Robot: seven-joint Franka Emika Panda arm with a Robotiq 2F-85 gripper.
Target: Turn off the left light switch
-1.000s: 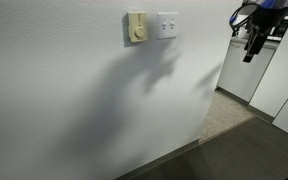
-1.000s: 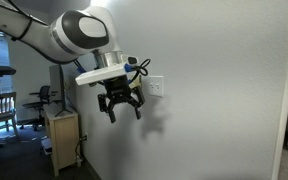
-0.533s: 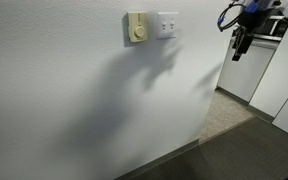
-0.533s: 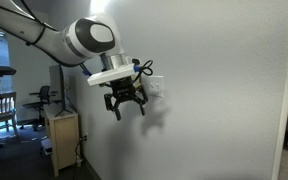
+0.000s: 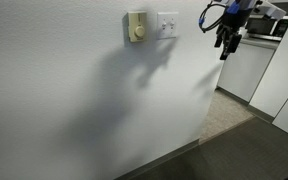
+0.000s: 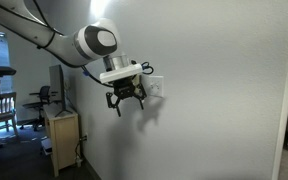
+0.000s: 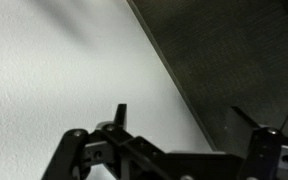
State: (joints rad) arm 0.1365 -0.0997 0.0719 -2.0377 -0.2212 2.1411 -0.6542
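White wall [image 5: 74,110], left light switch [image 5: 163,24] on it, pincer [image 5: 223,50] nearby, jaws apart.

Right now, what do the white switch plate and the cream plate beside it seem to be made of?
White plate: probably moulded plastic, judging by its smooth, uniform white face. Cream plate: likely plastic too, with the same flat look and a yellowish tone. Both are too small to be sure.
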